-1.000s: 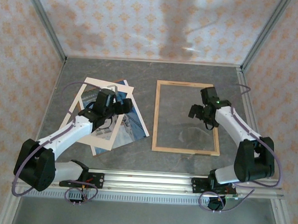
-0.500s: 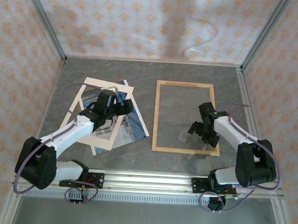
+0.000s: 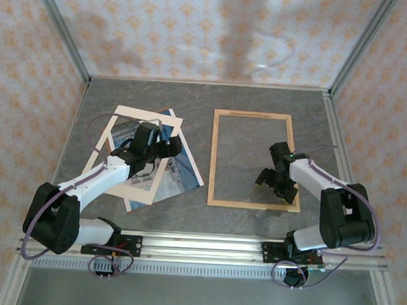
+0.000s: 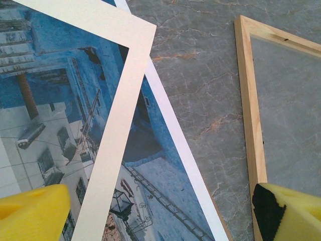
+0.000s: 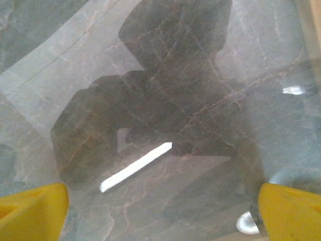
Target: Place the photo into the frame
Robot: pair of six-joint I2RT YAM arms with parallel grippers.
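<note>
Desk [image 3: 261, 101]: grey marbled top, patterned walls on three sides, arm bases on a rail at the near edge.

Photo [image 3: 183, 170]: lies flat on the left half of the desk, picture side up, turned askew. Blue walls and pale building read clearly from the left wrist [image 4: 50, 120]. It is outside the frame.

Mat board [image 3: 134, 113]: cream, with a cut-out window, lying on top of the photo and skewed against it. The photo's right side and near corners stick out from under it. In the left wrist view its strip [image 4: 118, 115] runs diagonally across the print.

Frame [image 3: 214, 160]: thin light wood, flat on the desk right of the photo, long sides running away from the arms. A band of bare desk separates it from the photo's white border. Its left strip [image 4: 249, 110] shows in the left wrist view.

Frame interior: glossy pane, with light glints and a dark reflection in the right wrist view.

Left claw [image 3: 174, 148]: released, jaws wide, over the right edge of the mat board and photo. Yellow pads sit far apart [image 4: 159, 215], one over the print, one over the frame's left strip, with nothing gripped.

Right claw [image 3: 275, 186]: released, jaws wide, low over the pane in the frame's near right corner. Its yellow pads flank the bare pane [image 5: 160, 211], holding nothing.
</note>
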